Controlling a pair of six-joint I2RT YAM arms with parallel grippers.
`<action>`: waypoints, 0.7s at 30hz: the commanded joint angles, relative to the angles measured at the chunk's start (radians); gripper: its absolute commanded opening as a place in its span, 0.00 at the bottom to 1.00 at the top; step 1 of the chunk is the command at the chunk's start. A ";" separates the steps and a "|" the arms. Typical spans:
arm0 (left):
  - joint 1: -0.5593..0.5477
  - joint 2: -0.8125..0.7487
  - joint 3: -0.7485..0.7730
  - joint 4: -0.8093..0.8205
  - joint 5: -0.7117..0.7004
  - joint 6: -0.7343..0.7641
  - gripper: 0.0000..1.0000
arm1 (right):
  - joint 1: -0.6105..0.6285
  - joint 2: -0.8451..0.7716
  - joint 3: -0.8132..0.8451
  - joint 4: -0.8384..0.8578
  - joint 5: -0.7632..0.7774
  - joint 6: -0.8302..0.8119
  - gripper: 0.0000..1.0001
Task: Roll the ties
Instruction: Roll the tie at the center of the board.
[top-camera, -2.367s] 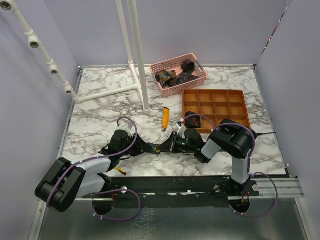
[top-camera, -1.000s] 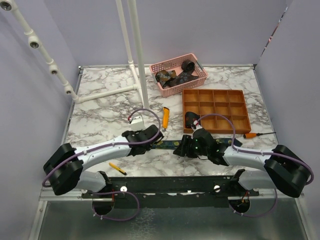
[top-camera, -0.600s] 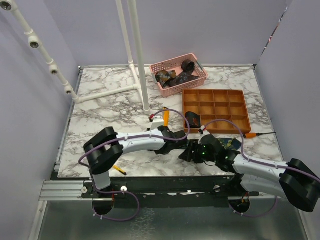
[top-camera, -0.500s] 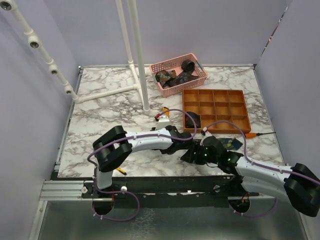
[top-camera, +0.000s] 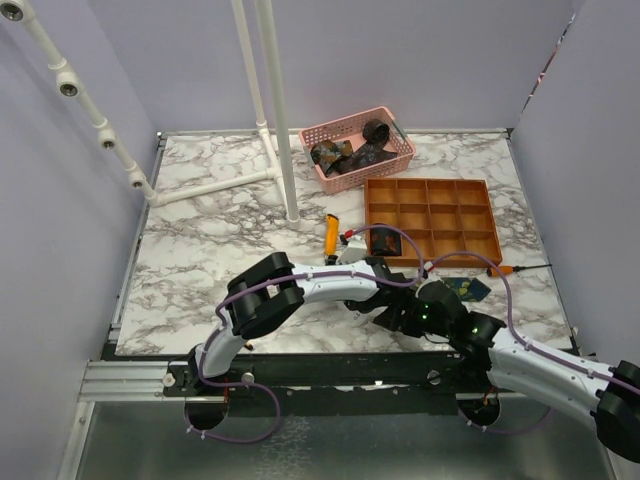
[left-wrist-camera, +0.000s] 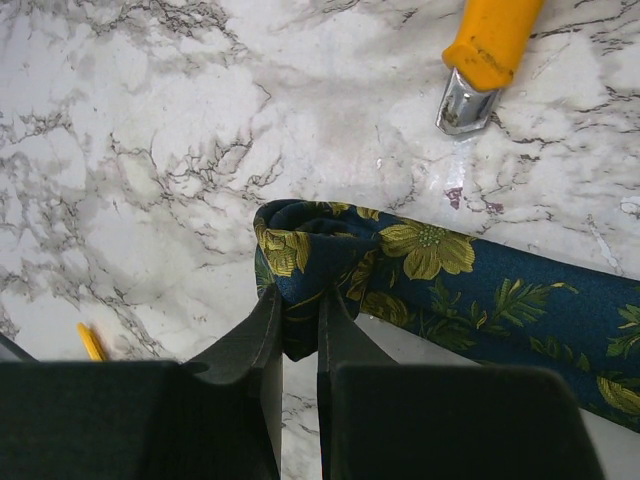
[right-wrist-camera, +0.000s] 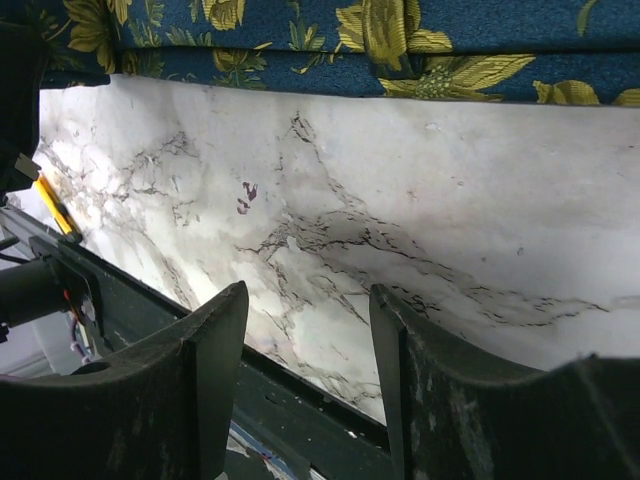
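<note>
A: One tie (top-camera: 466, 288) is lying stretched along the near tabletop (top-camera: 200, 230) in the top view, with both arms reaching over it. Rolling is only just beginning, so I am logging this as early.

B: What are we counting as finished there?

A: One coil (top-camera: 388, 242) is sitting in the near-left corner compartment of the orange tray (top-camera: 430, 181). The tray is showing twelve compartments, and I am seeing nothing in the others. The pink basket (top-camera: 345, 119) is holding one more coil at its back plus a dark heap of loose ties (top-camera: 338, 155), which I am not managing to count. One utility knife (top-camera: 330, 233) is lying just left of the tray.

B: Left wrist view?

A: The left jaws are clenching the narrow end of the tie (left-wrist-camera: 460, 295). That end is folding over itself into a first turn, and no full coil is forming yet. The utility knife (left-wrist-camera: 490, 45) is lying near the tie, not touching it.

B: Right wrist view?

A: The right jaws are standing released and gripping nothing. They are hovering over bare tabletop (right-wrist-camera: 450, 200) just beside the tie (right-wrist-camera: 350, 40).

B: Then I am judging one tie barely started, and the basket heap waiting.
</note>
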 joint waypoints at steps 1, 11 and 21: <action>-0.024 0.074 0.021 0.091 0.003 0.083 0.00 | 0.010 -0.019 -0.015 -0.069 0.018 -0.020 0.58; -0.045 0.055 0.041 0.274 0.108 0.220 0.47 | 0.010 -0.064 -0.010 -0.124 0.037 0.001 0.58; -0.050 -0.041 0.010 0.362 0.175 0.262 0.69 | 0.009 -0.145 0.001 -0.215 0.086 0.042 0.60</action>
